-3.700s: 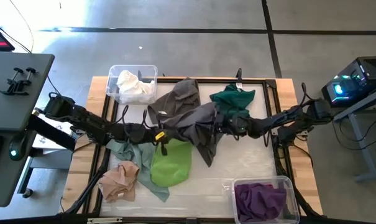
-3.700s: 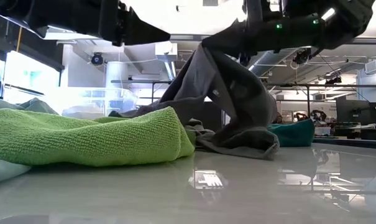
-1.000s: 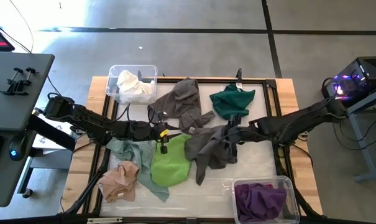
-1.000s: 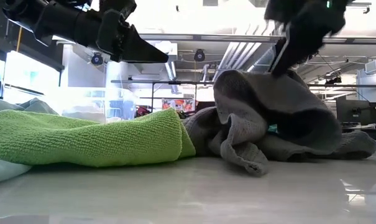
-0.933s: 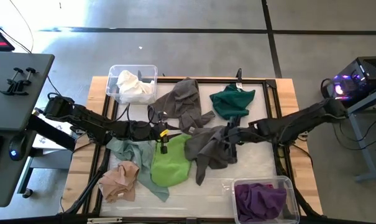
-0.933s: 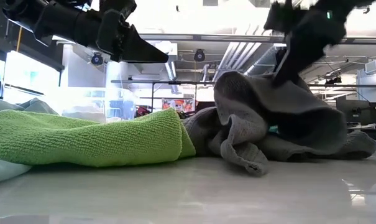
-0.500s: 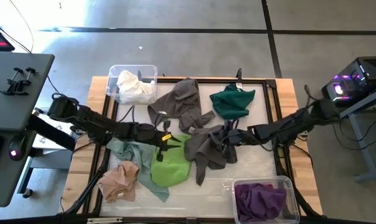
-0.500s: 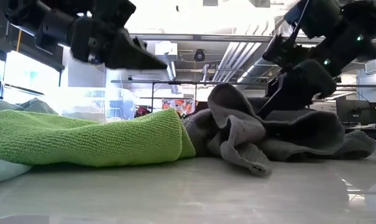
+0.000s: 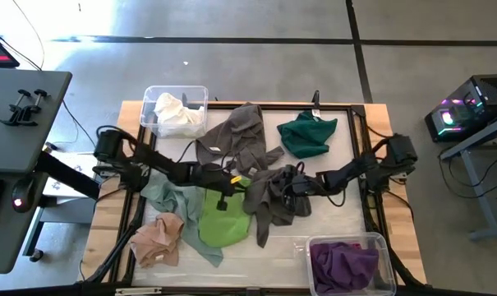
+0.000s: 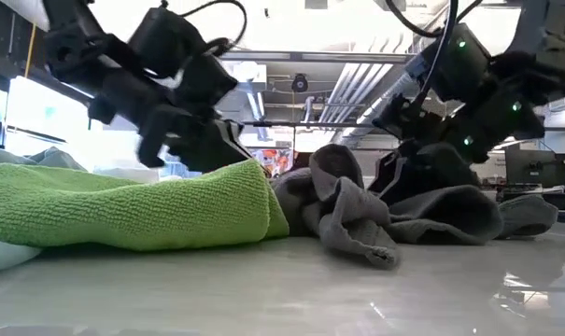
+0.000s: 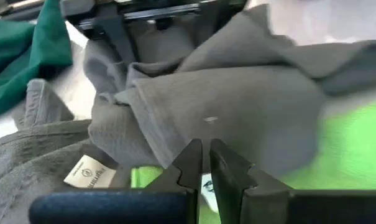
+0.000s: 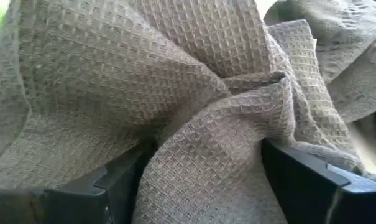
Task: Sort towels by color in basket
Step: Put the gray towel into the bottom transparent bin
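Right gripper (image 9: 295,187) sits low on the crumpled grey towel (image 9: 269,196), jaws spread wide with waffle cloth bunched between them. Left gripper (image 9: 237,181), just beside that towel at its green-towel (image 9: 223,218) side, has jaws pressed together, holding nothing visible. Best pinch 1 fold only before lifting clear.

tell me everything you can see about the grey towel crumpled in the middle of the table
The grey towel is a soft waffle-weave cloth, bunched into a rumpled heap with folds and a corner trailing toward the table's near edge. It lies mid-table, its left side against the lime green towel, with a second grey towel just behind it. The right gripper is pushed into its folds, fingers spread with cloth between them. The left gripper is at its left edge, fingers nearly together; whether it pinches cloth is unclear.
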`<move>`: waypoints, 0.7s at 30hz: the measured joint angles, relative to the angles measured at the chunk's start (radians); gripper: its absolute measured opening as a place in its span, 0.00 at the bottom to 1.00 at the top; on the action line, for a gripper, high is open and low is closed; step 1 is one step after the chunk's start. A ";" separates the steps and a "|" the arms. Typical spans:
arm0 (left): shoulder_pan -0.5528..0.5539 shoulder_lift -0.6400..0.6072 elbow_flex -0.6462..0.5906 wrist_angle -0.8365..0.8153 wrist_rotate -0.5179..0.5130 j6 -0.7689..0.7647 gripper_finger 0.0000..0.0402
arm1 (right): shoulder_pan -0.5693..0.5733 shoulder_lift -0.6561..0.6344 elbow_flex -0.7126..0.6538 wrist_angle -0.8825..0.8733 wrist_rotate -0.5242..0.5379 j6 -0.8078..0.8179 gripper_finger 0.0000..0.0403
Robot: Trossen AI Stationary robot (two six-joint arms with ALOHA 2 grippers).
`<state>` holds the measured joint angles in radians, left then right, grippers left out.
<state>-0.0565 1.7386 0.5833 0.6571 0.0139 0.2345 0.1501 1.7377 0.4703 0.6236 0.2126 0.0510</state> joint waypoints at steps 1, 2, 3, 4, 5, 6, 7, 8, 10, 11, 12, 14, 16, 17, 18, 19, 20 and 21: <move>0.005 0.017 0.015 0.000 -0.001 -0.005 0.04 | 0.000 0.019 0.002 0.024 0.011 0.003 0.71; 0.010 0.038 0.034 0.000 -0.002 -0.006 0.03 | 0.000 0.038 0.003 0.043 0.023 0.007 0.70; 0.014 0.056 0.051 0.000 -0.003 -0.006 0.03 | 0.000 0.058 0.003 0.068 0.032 0.016 0.68; 0.018 0.071 0.065 -0.003 -0.003 -0.006 0.03 | 0.000 0.077 0.003 0.093 0.040 0.022 0.66; 0.019 0.089 0.080 -0.005 -0.003 -0.006 0.02 | 0.000 0.096 0.003 0.108 0.043 0.030 0.62; 0.021 0.106 0.098 -0.003 -0.003 -0.005 0.02 | 0.000 0.113 0.004 0.122 0.048 0.038 0.58; 0.024 0.122 0.112 -0.003 -0.003 -0.005 0.02 | 0.000 0.131 0.004 0.143 0.050 0.044 0.53; 0.024 0.134 0.123 -0.008 -0.003 -0.005 0.02 | 0.000 0.147 0.006 0.156 0.058 0.050 0.48; 0.024 0.162 0.148 -0.008 -0.006 -0.005 0.02 | 0.000 0.168 0.008 0.170 0.073 0.072 0.36; 0.024 0.167 0.153 -0.012 -0.024 -0.005 0.02 | 0.000 0.175 0.008 0.178 0.078 0.085 0.30; 0.019 0.167 0.154 -0.023 -0.053 -0.006 0.02 | 0.000 0.177 0.008 0.179 0.081 0.097 0.24; 0.002 0.151 0.161 -0.057 -0.137 -0.009 0.02 | 0.000 0.171 0.008 0.178 0.080 0.118 0.11; -0.024 0.101 0.161 -0.126 -0.231 0.012 0.02 | 0.008 0.146 0.005 0.152 0.076 0.125 0.08; -0.038 0.074 0.161 -0.153 -0.279 0.029 0.02 | 0.016 0.123 0.003 0.133 0.081 0.132 0.08; -0.052 0.045 0.162 -0.186 -0.327 0.046 0.02 | 0.024 0.095 0.001 0.112 0.089 0.147 0.08; -0.065 0.012 0.162 -0.230 -0.374 0.058 0.02 | 0.031 0.065 0.000 0.091 0.092 0.162 0.08; -0.079 -0.019 0.162 -0.267 -0.422 0.064 0.02 | 0.042 0.026 -0.003 0.070 0.093 0.169 0.09; -0.092 -0.048 0.162 -0.291 -0.467 0.067 0.02 | 0.054 -0.021 -0.008 0.041 0.096 0.166 0.10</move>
<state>-0.1486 1.6904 0.7452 0.3656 -0.4533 0.3012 0.2042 1.7171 0.4625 0.6642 0.3084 0.2174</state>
